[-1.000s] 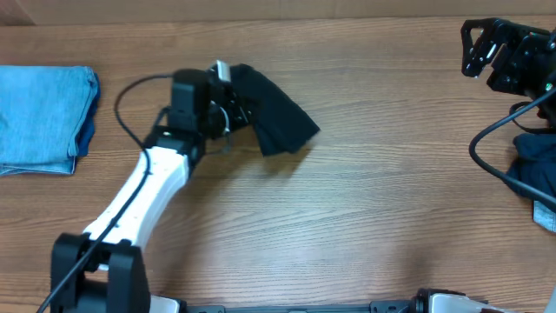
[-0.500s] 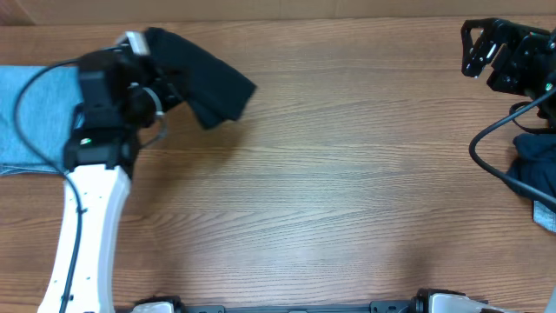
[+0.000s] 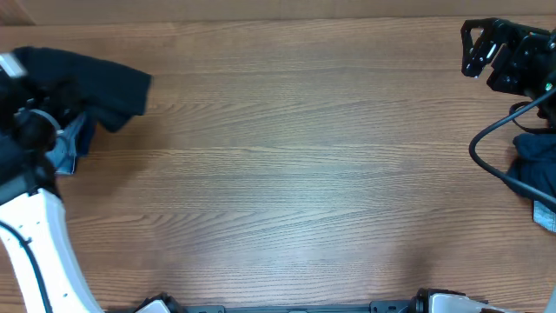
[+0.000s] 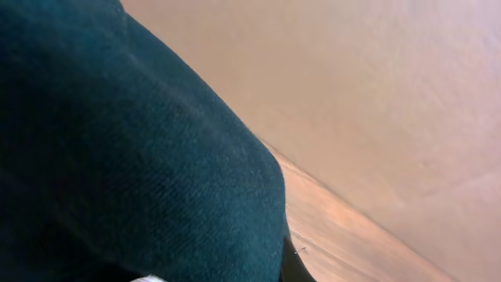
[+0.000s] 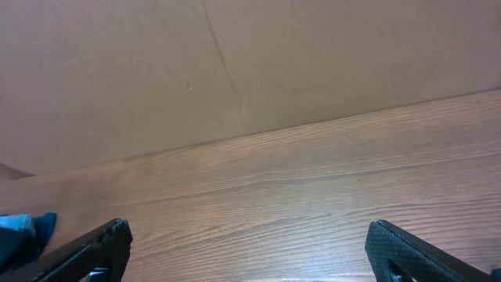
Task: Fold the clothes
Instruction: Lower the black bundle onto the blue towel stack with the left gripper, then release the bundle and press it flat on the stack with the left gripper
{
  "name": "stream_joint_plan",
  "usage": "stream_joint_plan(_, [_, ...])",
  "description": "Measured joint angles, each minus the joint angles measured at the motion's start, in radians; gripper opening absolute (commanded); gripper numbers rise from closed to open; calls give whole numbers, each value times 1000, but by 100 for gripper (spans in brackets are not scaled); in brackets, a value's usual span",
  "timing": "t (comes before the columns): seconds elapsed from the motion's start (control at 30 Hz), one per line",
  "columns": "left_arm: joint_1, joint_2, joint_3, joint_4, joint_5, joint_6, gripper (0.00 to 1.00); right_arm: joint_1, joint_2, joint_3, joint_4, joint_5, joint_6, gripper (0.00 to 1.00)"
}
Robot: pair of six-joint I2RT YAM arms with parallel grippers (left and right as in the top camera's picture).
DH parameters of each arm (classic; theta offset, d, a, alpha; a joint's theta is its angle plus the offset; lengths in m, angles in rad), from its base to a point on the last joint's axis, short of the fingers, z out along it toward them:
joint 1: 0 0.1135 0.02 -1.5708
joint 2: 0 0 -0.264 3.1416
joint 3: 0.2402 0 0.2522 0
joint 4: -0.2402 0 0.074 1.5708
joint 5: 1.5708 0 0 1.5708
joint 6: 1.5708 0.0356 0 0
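left arm has swung across from the left-centre of the worktop (image 3: 304, 191) to its far left corner over the last second, and the black t-shirt (image 3: 100, 74) has travelled with it. a second ago the shirt was well apart from the light blue denim (image 3: 74, 141). now it overlaps the denim, and only a small blue patch shows under the shirt and the arm.

left end effector (image 3: 43, 87) is closed tight on the shirt. its tips are buried in the cloth, and the left wrist view is about half filled with dark fabric. whether the shirt already rests on the denim or hangs just above it cannot be told.

the shirt reads as a compact bundle, not spread out. judgement: this is the carry to the stack, with the release not yet made.

right end effector (image 3: 486, 52) sits parked at the far right rear, fingers at full spread and holding nothing. a dark navy garment (image 3: 530, 169) lies at the right edge near it, partly crossed by a cable (image 3: 486, 161); judgement: that one is yet to be folded.

edges and room: the shirt is close to the back wall (image 5: 235, 63) and the left border of the overhead view, so there is little margin there. the whole middle of the worktop is bare wood, with plenty of room to withdraw rightward or spread the next piece.
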State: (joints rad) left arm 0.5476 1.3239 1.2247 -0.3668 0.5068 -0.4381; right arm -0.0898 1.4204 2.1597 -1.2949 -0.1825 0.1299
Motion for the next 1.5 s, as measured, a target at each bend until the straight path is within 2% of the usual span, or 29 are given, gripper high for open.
stream_joint_plan(0.2, [157,10,0,46,66,51,4,0,0,0,0,0,0,100])
stream_joint_plan(0.37, [244,102,3,179,141,69,4,0,0,0,0,0,0,100])
stream_joint_plan(0.57, [259,232,3,338,182,72,4,0,0,0,0,0,0,100])
stream_joint_plan(1.03, [266,453,7,657,170,48,4,0,0,0,0,0,0,100])
stream_joint_plan(1.5, [278,686,27,725,171,26,4,0,0,0,0,0,0,100])
